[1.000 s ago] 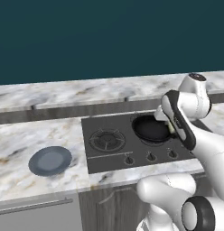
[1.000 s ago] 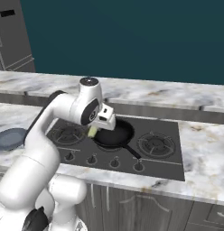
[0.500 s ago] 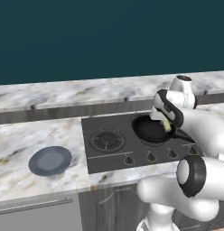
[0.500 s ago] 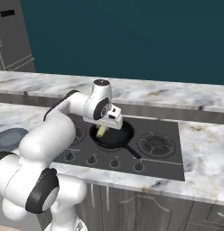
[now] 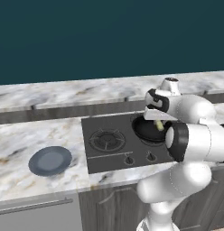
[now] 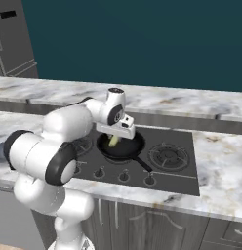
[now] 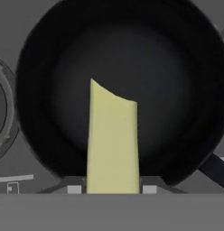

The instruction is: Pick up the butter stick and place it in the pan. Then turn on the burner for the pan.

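1. Step in hand: carrying the butter stick (image 7: 113, 142) to the pan (image 6: 120, 147). The gripper (image 6: 114, 138) is pinched on the stick, which hangs end-down from it over the pan's dark interior; in the hand view the stick points at the pan floor, near its middle.
2. Position: the pan sits on a burner of the cooktop (image 6: 181, 168), its handle (image 6: 141, 163) pointing toward the knobs. The stick appears not yet to rest on the pan floor, though the gap cannot be judged exactly.
3. Next move, as judged: lower slightly, spread the gripper to release the stick inside the rim, then withdraw upward.
4. Remaining: turn the pan's burner knob (image 6: 124, 176), probably the one just in front of the pan.
5. Elsewhere: a blue-grey plate (image 5: 50, 160) lies on the desk (image 5: 23, 135), well apart.
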Tool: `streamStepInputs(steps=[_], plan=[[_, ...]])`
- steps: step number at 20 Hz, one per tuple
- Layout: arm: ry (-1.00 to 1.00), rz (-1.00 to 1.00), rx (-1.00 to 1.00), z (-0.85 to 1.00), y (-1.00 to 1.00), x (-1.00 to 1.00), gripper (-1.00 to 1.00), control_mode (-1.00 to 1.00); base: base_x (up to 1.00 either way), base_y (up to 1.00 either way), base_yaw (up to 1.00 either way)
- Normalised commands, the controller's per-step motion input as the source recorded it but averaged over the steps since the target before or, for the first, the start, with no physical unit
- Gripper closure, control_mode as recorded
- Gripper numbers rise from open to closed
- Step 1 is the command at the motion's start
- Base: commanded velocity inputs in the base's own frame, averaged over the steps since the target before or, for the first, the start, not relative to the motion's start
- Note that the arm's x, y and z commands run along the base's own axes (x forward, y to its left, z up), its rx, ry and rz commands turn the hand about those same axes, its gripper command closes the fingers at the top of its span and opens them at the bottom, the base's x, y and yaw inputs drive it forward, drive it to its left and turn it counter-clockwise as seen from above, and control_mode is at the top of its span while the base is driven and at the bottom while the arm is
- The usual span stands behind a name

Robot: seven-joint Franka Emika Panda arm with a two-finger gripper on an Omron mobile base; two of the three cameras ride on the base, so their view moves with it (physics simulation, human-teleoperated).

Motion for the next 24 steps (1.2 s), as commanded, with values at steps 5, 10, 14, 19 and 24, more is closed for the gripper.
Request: streamStepInputs(steps=[5, 10, 14, 19, 24], plan=[[0.00, 0.00, 0.00, -0.28, 0.00, 0.19, 1.00, -1.00, 0.00, 0.00, 0.00], [0.00, 0.00, 0.00, -0.35, 0.00, 0.19, 1.00, -1.00, 0.00, 0.00, 0.00], [0.00, 0.00, 0.00, -0.16, 0.00, 0.09, 1.00, -1.00, 0.00, 0.00, 0.00], [0.01, 0.00, 0.00, -0.23, 0.00, 0.09, 1.00, -1.00, 0.00, 0.00, 0.00], [0.04, 0.00, 0.00, -0.18, 0.00, 0.14, -1.00, -1.00, 0.00, 0.00, 0.00]])
